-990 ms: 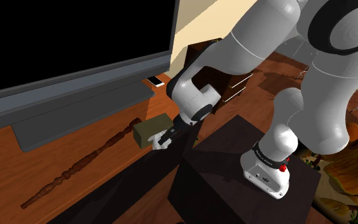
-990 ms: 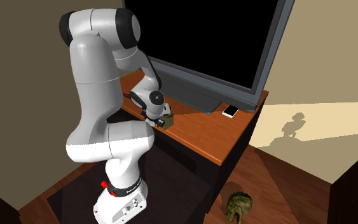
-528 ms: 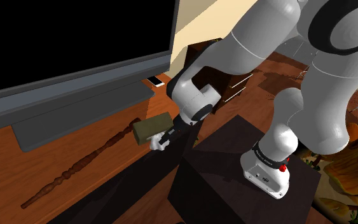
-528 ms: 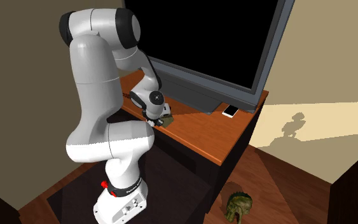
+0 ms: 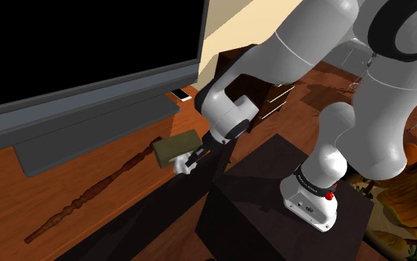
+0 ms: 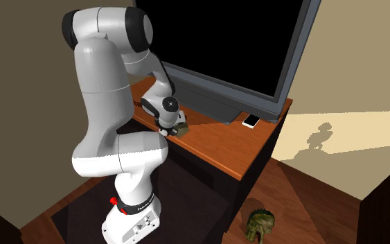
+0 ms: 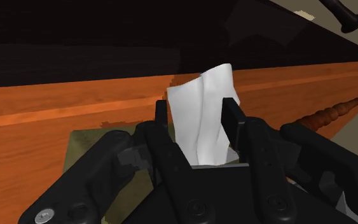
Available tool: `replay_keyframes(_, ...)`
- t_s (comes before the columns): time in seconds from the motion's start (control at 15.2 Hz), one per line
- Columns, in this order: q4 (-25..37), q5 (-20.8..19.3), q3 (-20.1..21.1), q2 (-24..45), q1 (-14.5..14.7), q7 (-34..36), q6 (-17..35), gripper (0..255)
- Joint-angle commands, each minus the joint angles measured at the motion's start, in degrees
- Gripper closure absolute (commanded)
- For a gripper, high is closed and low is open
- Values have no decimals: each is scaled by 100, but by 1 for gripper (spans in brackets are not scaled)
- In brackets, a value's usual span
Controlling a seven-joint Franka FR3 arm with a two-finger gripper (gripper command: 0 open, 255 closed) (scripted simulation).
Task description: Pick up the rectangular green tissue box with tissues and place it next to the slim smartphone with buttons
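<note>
Versus a second ago: tissue box (image 5: pixel 175 146) sits slightly higher in shoulder view and more tipped; upper arm links swung a little. I read gripper (image 7: pixel 198 119) as clamped on tissue box, black fingers (image 7: pixel 162 122) pressing white tissue (image 7: pixel 203 95) from both sides. Tissue box dull olive-green, rectangular, tissue standing out of slot. It hangs near front edge of wooden cabinet top (image 5: pixel 7 194), just beside end of carved wooden stick (image 5: pixel 88 196), well apart from smartphone (image 5: pixel 181 94) by TV (image 5: pixel 88 44).
</note>
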Motion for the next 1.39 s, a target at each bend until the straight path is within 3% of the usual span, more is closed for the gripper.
replay_keyframes(0.0, -65, -212, 31, -176, -10, 218, 109, 255)
replay_keyframes(0.73, -555, -1978, 180, -1322, -15, 2025, 627, 255)
replay_keyframes(1.32, -1072, -4296, 241, -2319, -70, 4296, 835, 255)
